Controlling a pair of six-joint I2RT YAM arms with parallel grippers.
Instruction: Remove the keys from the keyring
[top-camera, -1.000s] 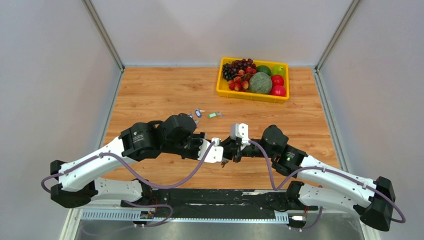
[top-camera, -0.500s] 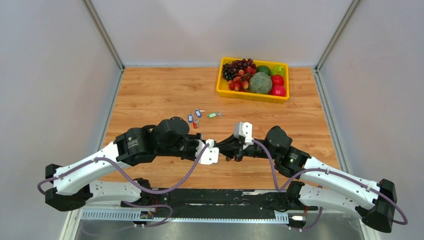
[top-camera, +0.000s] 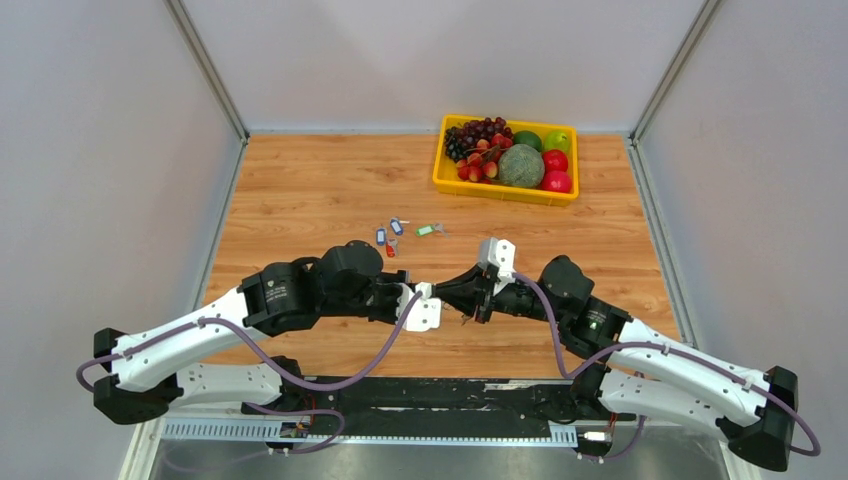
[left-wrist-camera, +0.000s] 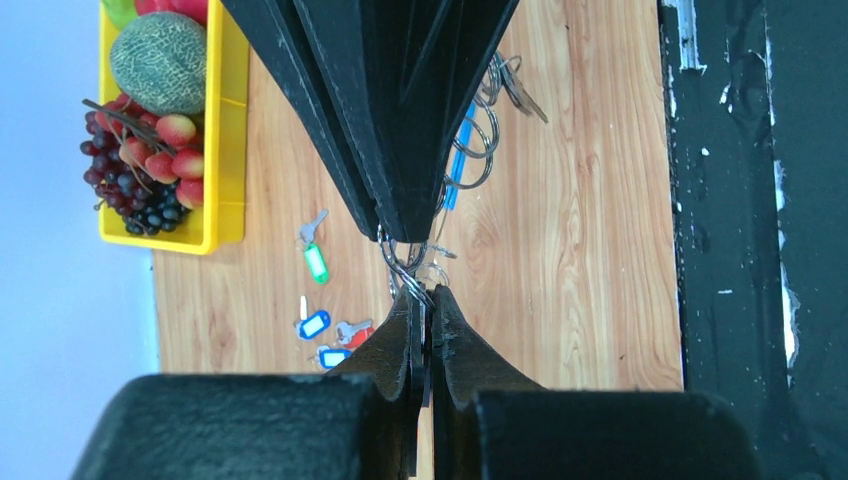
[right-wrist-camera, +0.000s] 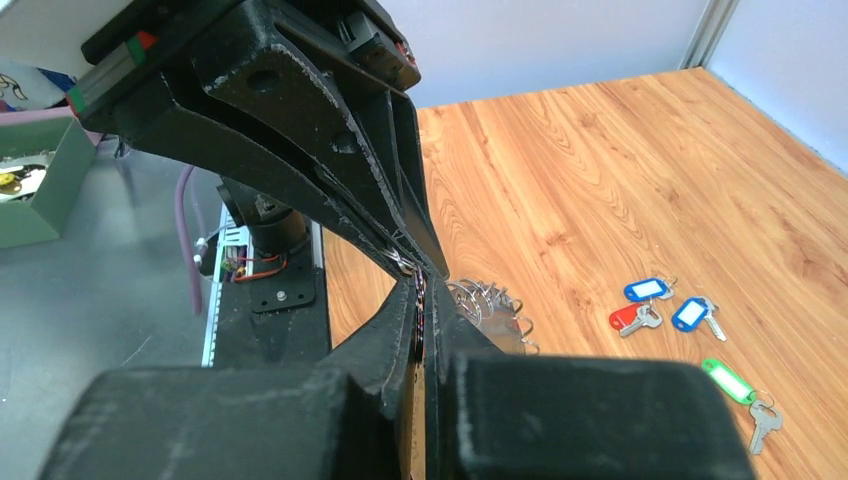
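Observation:
My two grippers meet tip to tip above the near middle of the table. My left gripper (top-camera: 432, 302) is shut on a thin black tag seen edge-on and a small wire ring (left-wrist-camera: 412, 278). My right gripper (top-camera: 465, 300) is shut on the keyring (left-wrist-camera: 470, 140), whose wire loops and light-blue section hang just behind its fingers; the loops also show in the right wrist view (right-wrist-camera: 490, 300). Loose keys lie on the wood behind: two blue (top-camera: 380, 236) (top-camera: 396, 226), one red (top-camera: 391, 248), one green (top-camera: 428, 230).
A yellow tray (top-camera: 438, 172) with grapes, a melon and other fruit stands at the back right. Grey walls close in the table on three sides. The black mounting rail (top-camera: 420, 395) runs along the near edge.
Both arms shifted slightly while staying tip to tip; the right wrist moved a little right and back. The left arm drew back, uncovering the blue and red keys.

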